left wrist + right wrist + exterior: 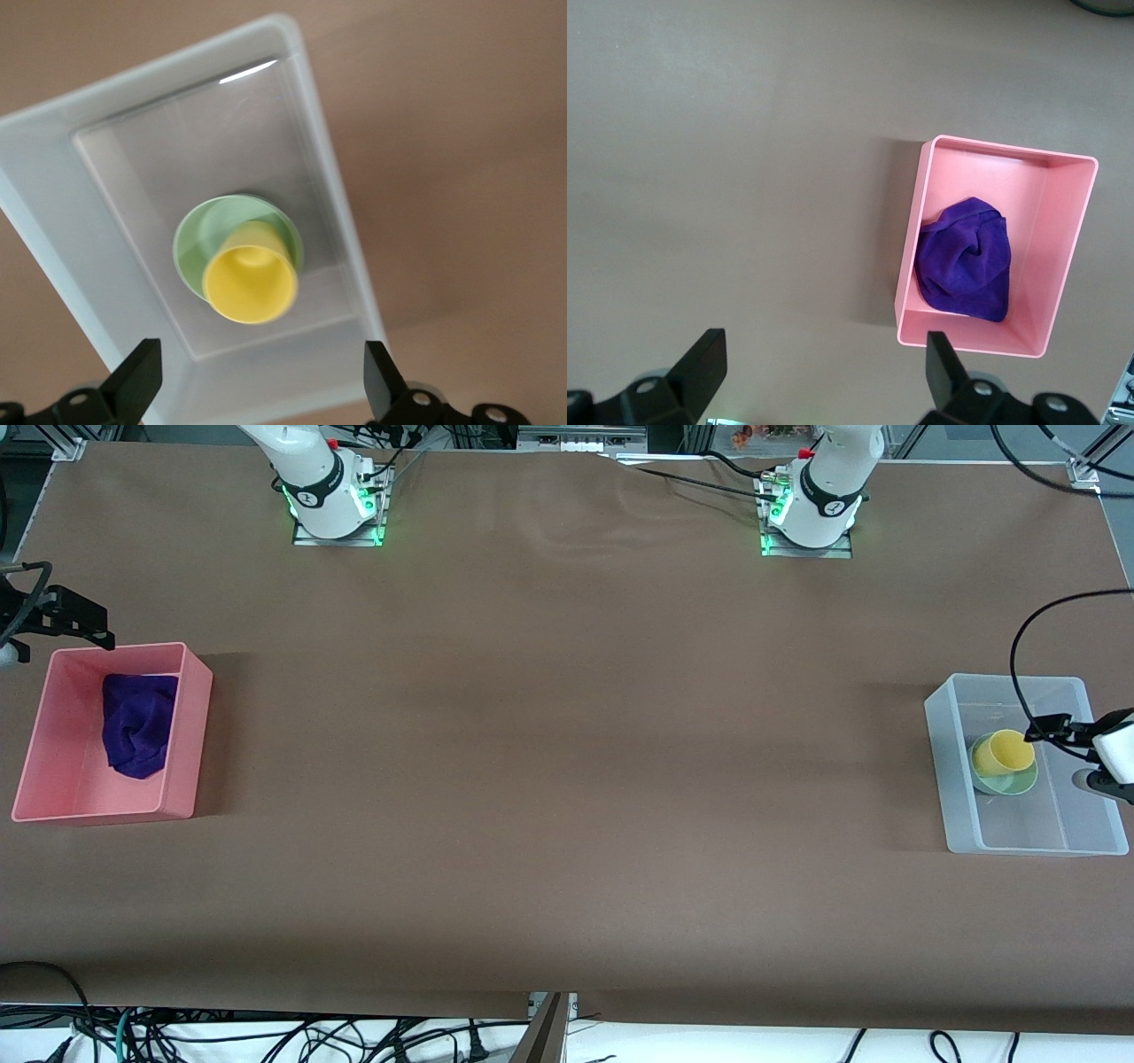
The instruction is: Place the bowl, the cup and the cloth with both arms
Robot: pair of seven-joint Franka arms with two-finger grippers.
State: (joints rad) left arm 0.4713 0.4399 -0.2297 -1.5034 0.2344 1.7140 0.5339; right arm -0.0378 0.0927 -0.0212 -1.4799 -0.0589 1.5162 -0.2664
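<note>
A: Two bins on the brown table (567,779); a clear bin (961,779) at the left arm's end, a pink bin (190,717) at the right arm's end, well apart. Much cut off?

B: Plenty; left gripper (261,385) seen in the front view only as a black tip and white wrist at the edge of the frame, over the clear bin's outer wall; in the left wrist view only the two black fingertips (137,376) in sight, spread wide with nothing between them.

A: And the bowl (199,239)?

B: Mostly covered; pale green rim peeking out around the cup (251,283); yellow cup tilted, sitting in the bowl, both inside the clear bin, roughly mid-floor.

A: Right side?

B: Right gripper (819,376) barely in the front view, dark parts just beside the pink bin's corner nearest the bases, most of the arm out of frame; in the right wrist view, fingers splayed wide, empty, high over bare table next to the pink bin.

A: Cloth (137,726)?

B: Purple, bunched and wrinkled, lying in the pink bin, toward the end nearer the robots' bases; underside and folds hard to read.
</note>
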